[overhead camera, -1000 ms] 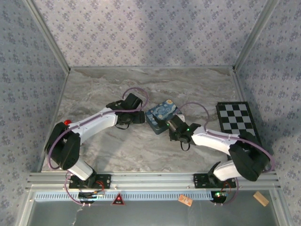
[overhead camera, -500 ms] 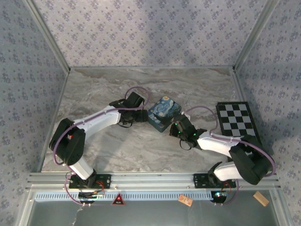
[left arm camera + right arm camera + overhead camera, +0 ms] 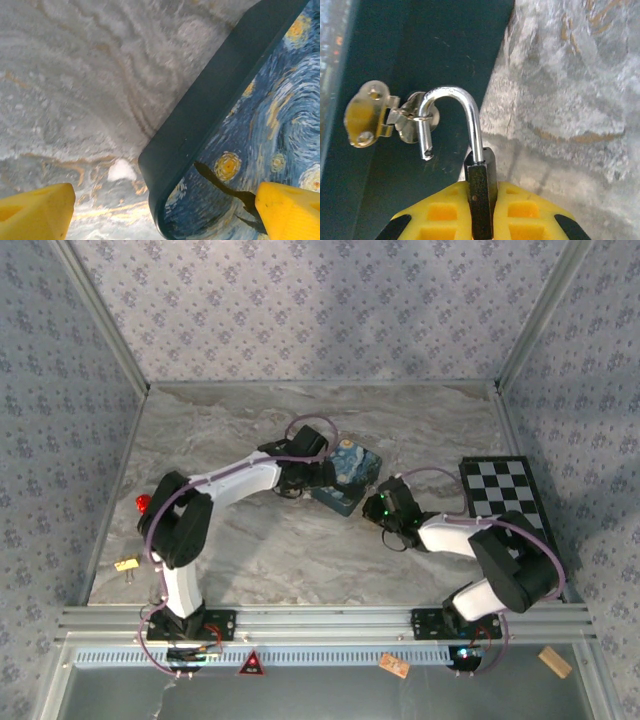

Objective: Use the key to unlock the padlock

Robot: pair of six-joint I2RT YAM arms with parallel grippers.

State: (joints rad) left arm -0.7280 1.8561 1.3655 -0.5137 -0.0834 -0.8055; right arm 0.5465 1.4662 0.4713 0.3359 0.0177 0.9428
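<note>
I am seeing the right gripper (image 3: 481, 202) clamping its yellow fingers (image 3: 440, 212) on the small dark-bodied metal padlock (image 3: 481, 175), which is sitting against the dark side wall of the blue Starry-Night-printed rectangular tin (image 3: 352, 468). The padlock's silvery shackle (image 3: 455, 107) is standing open, its free end out of the body and hooked through the tin's small metal latch (image 3: 367, 115). The left gripper (image 3: 162, 215) is hovering at another corner of the tin with its fingertips (image 3: 35, 212) spread wide, one over the grey marbled table (image 3: 75, 75), the other over the lid, gripping nothing.
</note>
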